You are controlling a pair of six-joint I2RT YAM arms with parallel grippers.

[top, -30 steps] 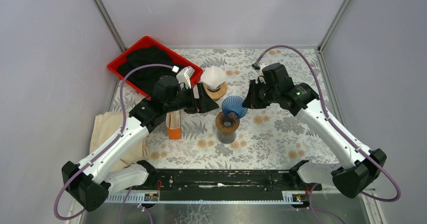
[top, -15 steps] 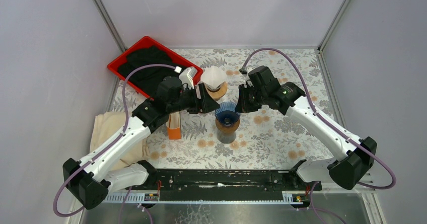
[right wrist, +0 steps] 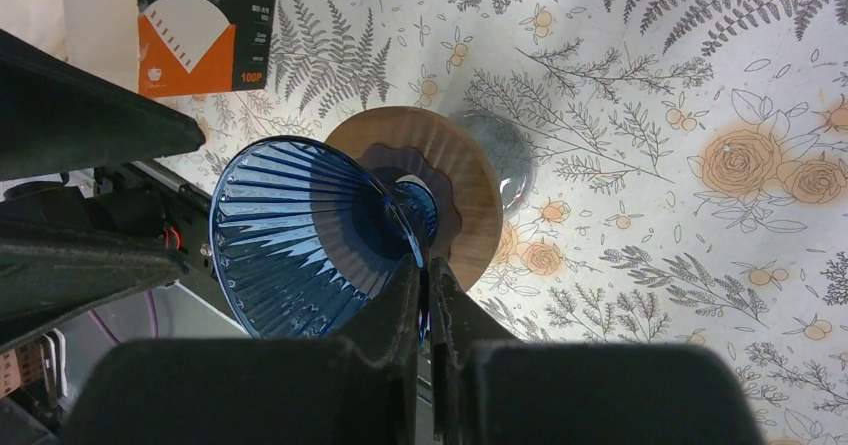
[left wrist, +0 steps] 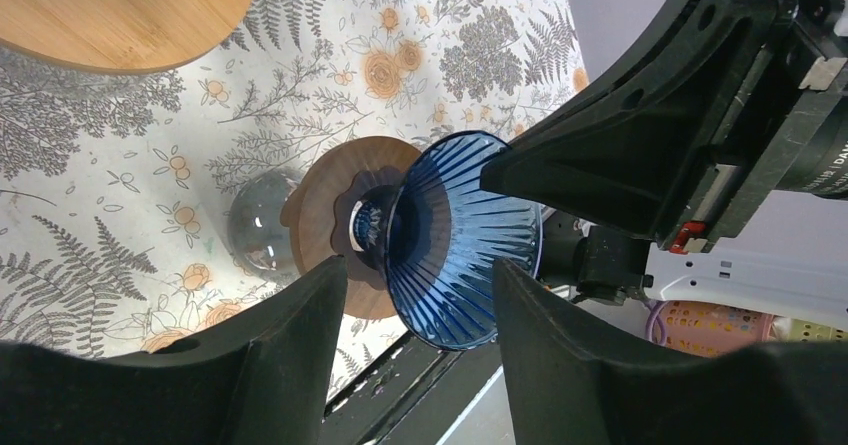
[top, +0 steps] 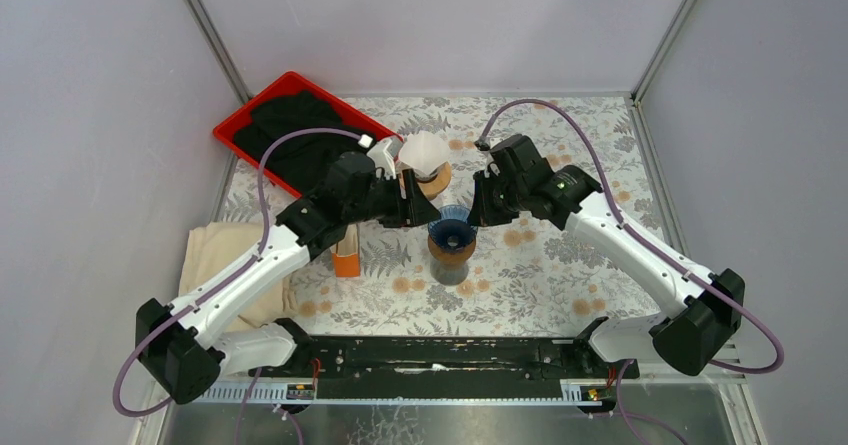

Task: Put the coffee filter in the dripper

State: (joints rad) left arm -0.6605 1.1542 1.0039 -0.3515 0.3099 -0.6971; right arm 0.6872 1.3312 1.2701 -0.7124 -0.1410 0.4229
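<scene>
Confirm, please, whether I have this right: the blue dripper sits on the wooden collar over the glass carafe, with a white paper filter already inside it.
Not quite. The blue dripper sits on the wooden collar over the glass carafe, but with no filter inside it: the right wrist view shows its ribbed interior bare.

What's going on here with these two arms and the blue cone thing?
The right tool pinches the rim of the blue dripper, which sits on a wooden collar. The left tool is open, fingers either side of the dripper, holding nothing. The dripper is empty; the white filters sit on a stand behind it.
</scene>
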